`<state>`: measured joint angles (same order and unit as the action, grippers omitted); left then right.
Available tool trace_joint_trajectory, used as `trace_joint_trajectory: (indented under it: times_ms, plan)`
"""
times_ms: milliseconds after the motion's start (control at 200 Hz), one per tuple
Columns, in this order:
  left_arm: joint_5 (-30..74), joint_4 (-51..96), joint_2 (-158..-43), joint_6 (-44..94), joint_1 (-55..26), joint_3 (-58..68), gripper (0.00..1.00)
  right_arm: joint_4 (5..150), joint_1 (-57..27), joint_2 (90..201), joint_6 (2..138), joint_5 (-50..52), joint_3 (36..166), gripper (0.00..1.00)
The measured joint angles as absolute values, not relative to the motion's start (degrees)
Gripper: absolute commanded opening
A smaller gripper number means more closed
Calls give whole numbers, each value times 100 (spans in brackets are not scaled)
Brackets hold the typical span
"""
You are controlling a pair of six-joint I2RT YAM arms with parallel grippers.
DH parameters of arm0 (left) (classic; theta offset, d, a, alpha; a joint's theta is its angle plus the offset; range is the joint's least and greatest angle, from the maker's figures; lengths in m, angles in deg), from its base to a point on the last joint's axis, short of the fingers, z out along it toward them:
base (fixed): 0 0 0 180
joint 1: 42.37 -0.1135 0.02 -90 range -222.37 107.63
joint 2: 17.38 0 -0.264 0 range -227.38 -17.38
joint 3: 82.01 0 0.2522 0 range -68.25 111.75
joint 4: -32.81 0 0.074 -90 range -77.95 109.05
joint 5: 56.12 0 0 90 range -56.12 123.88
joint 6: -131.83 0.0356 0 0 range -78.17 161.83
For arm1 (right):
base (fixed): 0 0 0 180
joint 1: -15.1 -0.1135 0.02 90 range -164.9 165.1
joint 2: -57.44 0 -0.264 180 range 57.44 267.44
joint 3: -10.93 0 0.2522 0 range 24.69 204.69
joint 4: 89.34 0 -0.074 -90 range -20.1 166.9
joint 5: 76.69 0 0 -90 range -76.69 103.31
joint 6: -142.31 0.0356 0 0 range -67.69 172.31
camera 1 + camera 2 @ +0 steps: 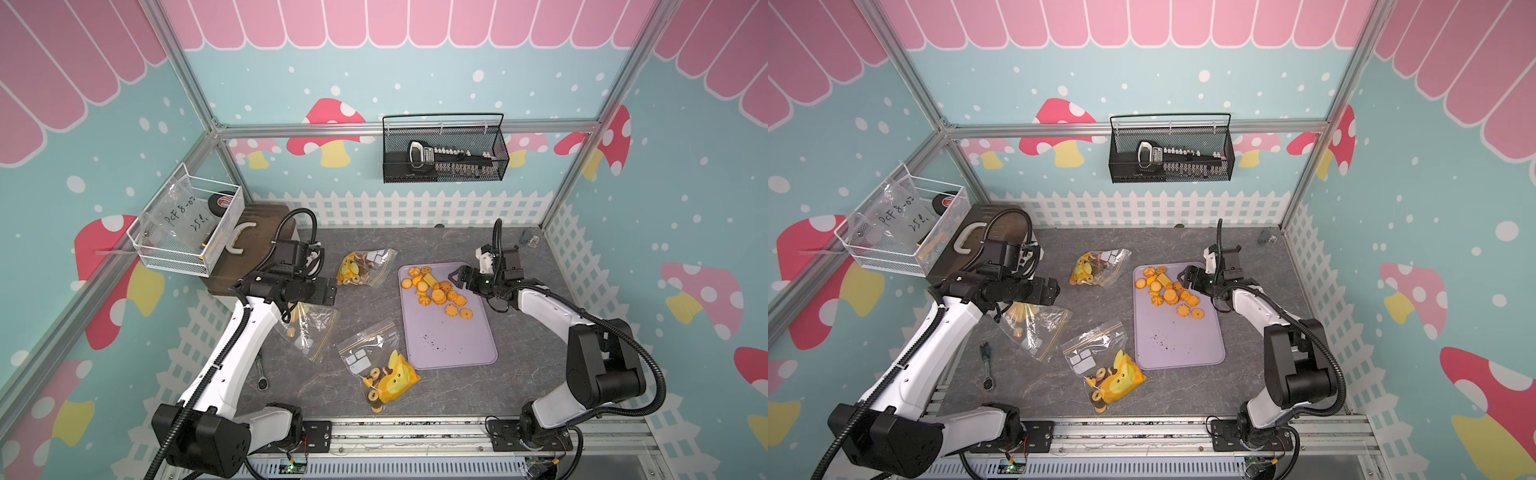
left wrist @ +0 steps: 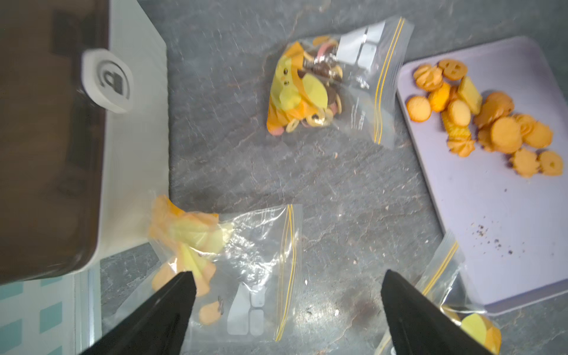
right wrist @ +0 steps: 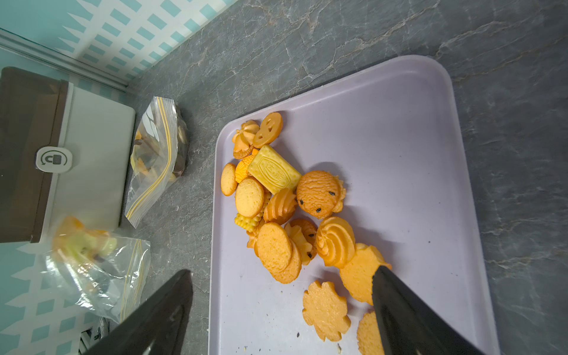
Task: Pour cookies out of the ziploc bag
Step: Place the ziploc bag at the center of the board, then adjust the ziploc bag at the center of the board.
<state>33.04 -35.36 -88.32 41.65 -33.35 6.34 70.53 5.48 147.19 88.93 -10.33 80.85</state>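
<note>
We count three zip bags on the bench [image 1: 457, 245]: a slack bag [image 1: 309, 328] below the left gripper [image 2: 287, 273], a far bag [image 1: 365, 266] and a near bag [image 1: 378, 365]. A pile of cookies [image 1: 436, 293] lies on the far half of the tray [image 1: 453, 345]. The far and near bags look only partly filled. The slack bag holds only a few pieces.

Both sets of jaws stand wide apart with nothing between them. The right gripper [image 3: 282, 270] hovers over the tray's cookies.

**Handling.** We judge each bag light, limp and slippery: thin clear film that folds under any load. The zip rim with its yellow line is the only stiffer part. To pour, we would pinch the closed bottom edge or a bottom corner, away from the rim, so that the mouth hangs down. A second pinch at the rim would keep it spread. The cookies look rigid and light and may roll or slide. Dark crumbs on the tray suggest that they chip.

**Not readable.**
- We cannot tell whether any zip is open.
- The left arm covers part of the slack bag in both top views, and the bag is blurred in both wrist views.
- The near bag is cut off in the left wrist view.
- We cannot identify the yellow-orange item inside each bag.
</note>
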Motion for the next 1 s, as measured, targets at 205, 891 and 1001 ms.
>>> trace_joint_trajectory:
  times_ms: [205,891,1001]
  plan:
    - [3230,-2857,-8723,3455,-3333,1156,99,7038,548,14558,8788,-1116,8096,98]
    - [2806,-2240,-11103,3138,-2769,1834,98,6487,-364,16107,8839,-1477,10430,83]
    - [2836,-2332,-11689,3227,-2498,2345,98,6502,-436,16682,8939,-1483,10760,84]
